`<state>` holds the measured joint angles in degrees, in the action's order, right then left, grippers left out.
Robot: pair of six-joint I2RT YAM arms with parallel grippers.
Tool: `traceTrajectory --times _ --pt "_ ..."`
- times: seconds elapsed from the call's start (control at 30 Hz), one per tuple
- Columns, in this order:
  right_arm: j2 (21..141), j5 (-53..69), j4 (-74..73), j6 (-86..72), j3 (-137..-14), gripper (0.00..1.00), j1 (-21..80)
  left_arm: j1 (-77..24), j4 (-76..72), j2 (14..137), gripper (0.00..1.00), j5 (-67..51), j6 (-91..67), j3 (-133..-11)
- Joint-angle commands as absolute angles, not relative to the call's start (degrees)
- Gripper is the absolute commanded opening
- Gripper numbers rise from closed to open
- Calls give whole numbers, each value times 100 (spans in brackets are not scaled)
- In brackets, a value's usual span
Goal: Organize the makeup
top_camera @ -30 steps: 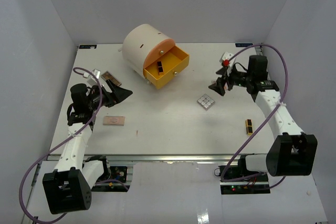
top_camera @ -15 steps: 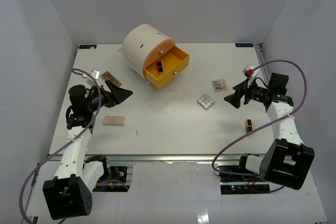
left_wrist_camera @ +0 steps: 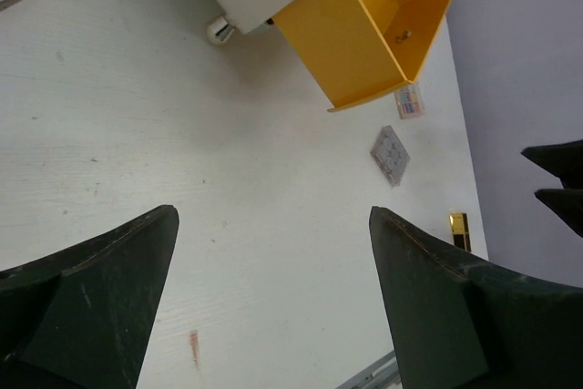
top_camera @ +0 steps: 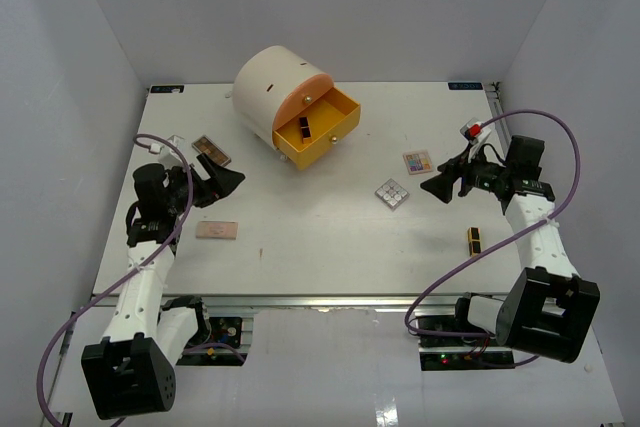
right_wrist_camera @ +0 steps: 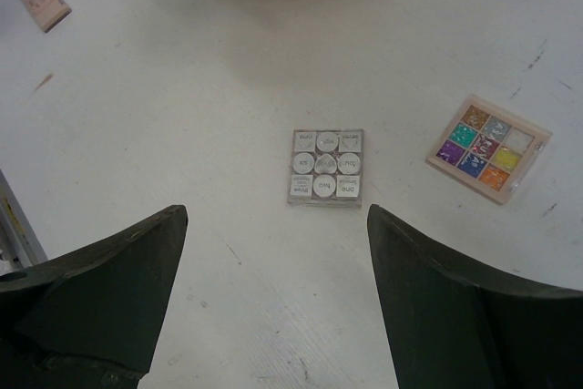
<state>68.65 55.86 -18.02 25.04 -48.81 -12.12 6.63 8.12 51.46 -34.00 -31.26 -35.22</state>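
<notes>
The right pincer [top_camera: 434,187], released and empty, has drawn back toward the right edge, uncovering the colour palette [top_camera: 417,162] on the desk [top_camera: 320,242]. It now faces the grey palette [top_camera: 392,194] at centre, likely its next pick. The left pincer [top_camera: 228,179] gapes empty too.

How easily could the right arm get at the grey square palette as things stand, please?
Probably yes: the right gripper is open and faces the grey square palette, with only bare table between them.

Left claw [top_camera: 233,178] spread wide, empty — right claw [top_camera: 430,187] same.
</notes>
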Motion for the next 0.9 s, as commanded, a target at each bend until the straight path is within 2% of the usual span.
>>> traceTrajectory --times 0.0,0.33,0.87 --pt "6579 5744 -1845 2305 -4858 86 -1134 659 1142 5076 96 -2478 -2920 -3707" --pt "6243 5377 -2181 2542 -4812 87 -904 659 2255 5005 96 -1652 -2858 -4102" --pt "6231 5279 -2262 2558 -4822 88 -864 665 2625 5212 96 -1632 -3246 -4023"
